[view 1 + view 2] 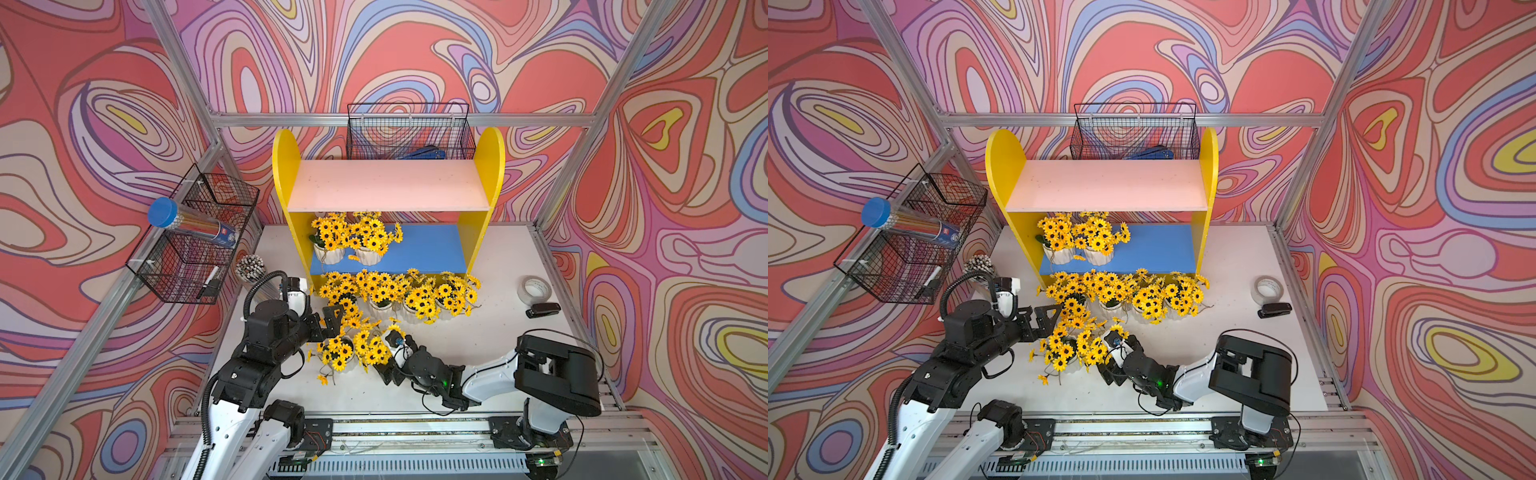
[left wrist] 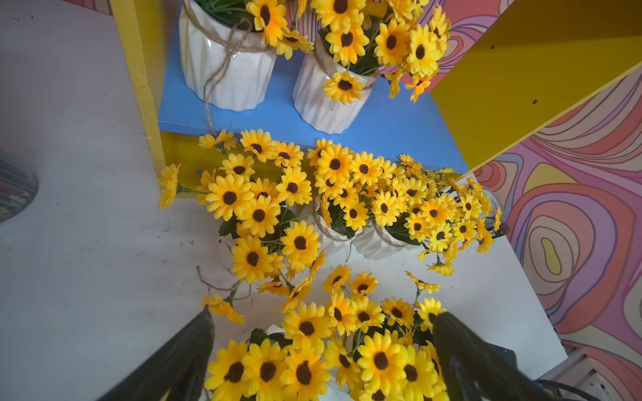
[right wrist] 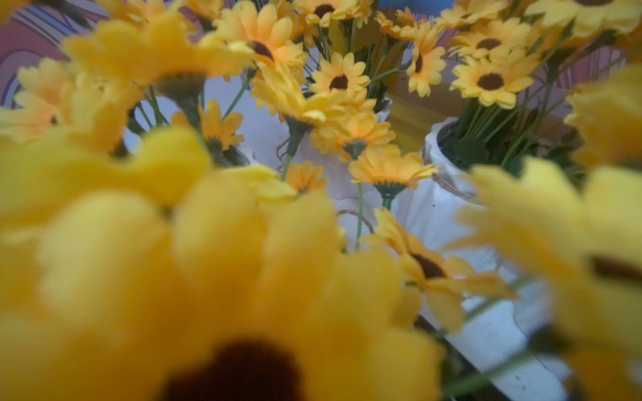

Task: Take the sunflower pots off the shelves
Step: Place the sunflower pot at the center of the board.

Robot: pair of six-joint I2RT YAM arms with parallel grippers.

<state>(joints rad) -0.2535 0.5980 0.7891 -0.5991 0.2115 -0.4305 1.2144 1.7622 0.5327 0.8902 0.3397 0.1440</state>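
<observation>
In both top views two pots (image 1: pixel 330 254) stand at the left end of the blue board (image 1: pixel 428 249) of the shelves (image 1: pixel 286 166). The rest crowd the desk (image 1: pixel 498 340) in front.

Best, I judge, is to enter low under the pink board (image 1: pixel 386 187), grip a ribbed wall below the blooms, and lift clear of the front row.

The left gripper (image 1: pixel 328 322) hovers over the near flowers, and the right gripper (image 1: pixel 384 359) sits among them.

Left wrist view: the jaws gape wide and hold nothing.

Right wrist view: blurred petals hide the jaws, so I cannot tell whether they grip anything.
</observation>
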